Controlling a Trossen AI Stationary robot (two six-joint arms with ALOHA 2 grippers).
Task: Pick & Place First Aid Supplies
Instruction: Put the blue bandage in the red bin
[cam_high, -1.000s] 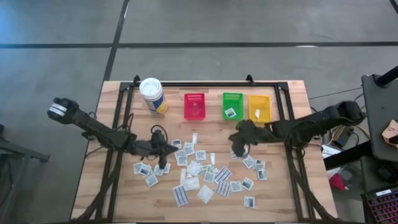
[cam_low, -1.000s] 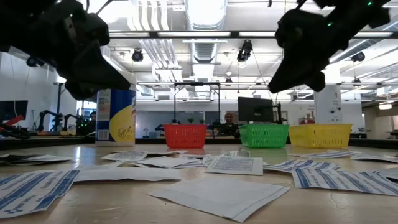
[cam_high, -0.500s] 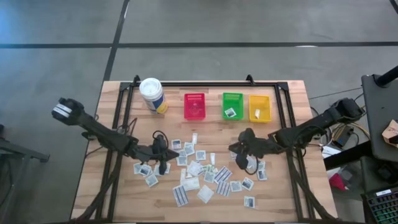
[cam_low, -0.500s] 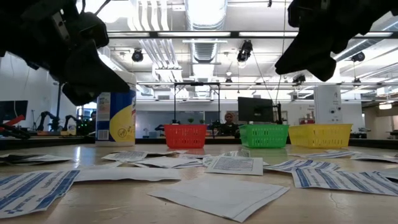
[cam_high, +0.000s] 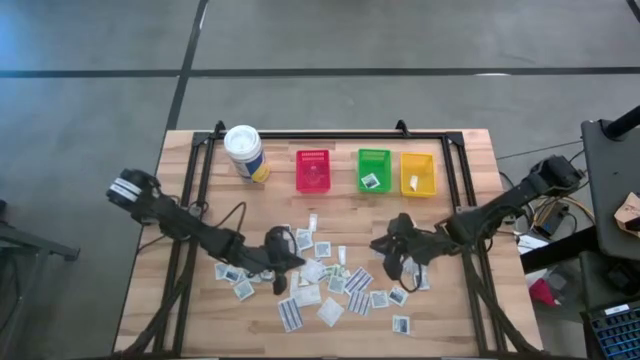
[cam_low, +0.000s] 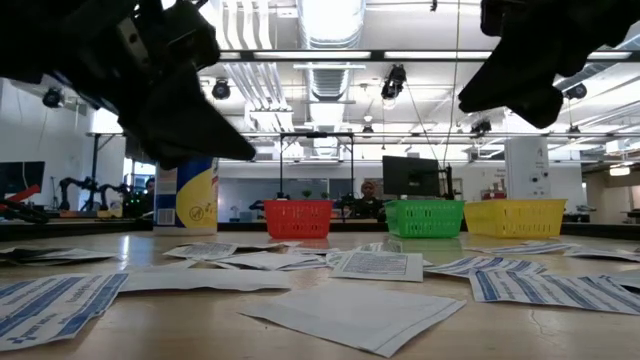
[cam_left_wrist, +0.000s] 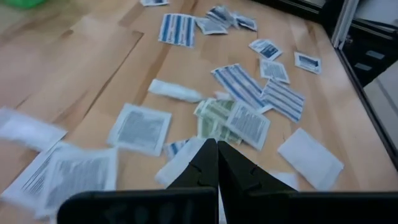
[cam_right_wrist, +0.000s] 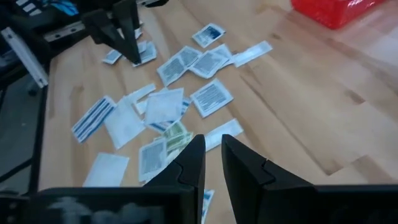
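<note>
Several small flat white packets (cam_high: 320, 275), some with blue stripes, lie scattered on the wooden table's near middle; the left wrist view shows these packets (cam_left_wrist: 140, 127) and the right wrist view too (cam_right_wrist: 211, 96). One packet (cam_high: 371, 181) lies in the green bin (cam_high: 373, 160), another (cam_high: 412, 183) in the yellow bin (cam_high: 420, 165). My left gripper (cam_high: 288, 267) is shut and hovers over the pile's left part (cam_left_wrist: 217, 146). My right gripper (cam_high: 387, 268) hovers over the pile's right part, slightly open with nothing between its fingers (cam_right_wrist: 213, 140). In the low view both hang clear of the table.
A red bin (cam_high: 312, 170) stands left of the green one in the row at the far side. A white canister with a yellow label (cam_high: 245, 152) stands at the far left. A dark frame rail (cam_high: 330, 133) runs along the table's far edge.
My left gripper has moved toward the table's right edge and slightly nearer, reaching out over the packets, still shut. My right gripper has moved slightly nearer, still over the pile's right part. The packets have stayed where they lay.
</note>
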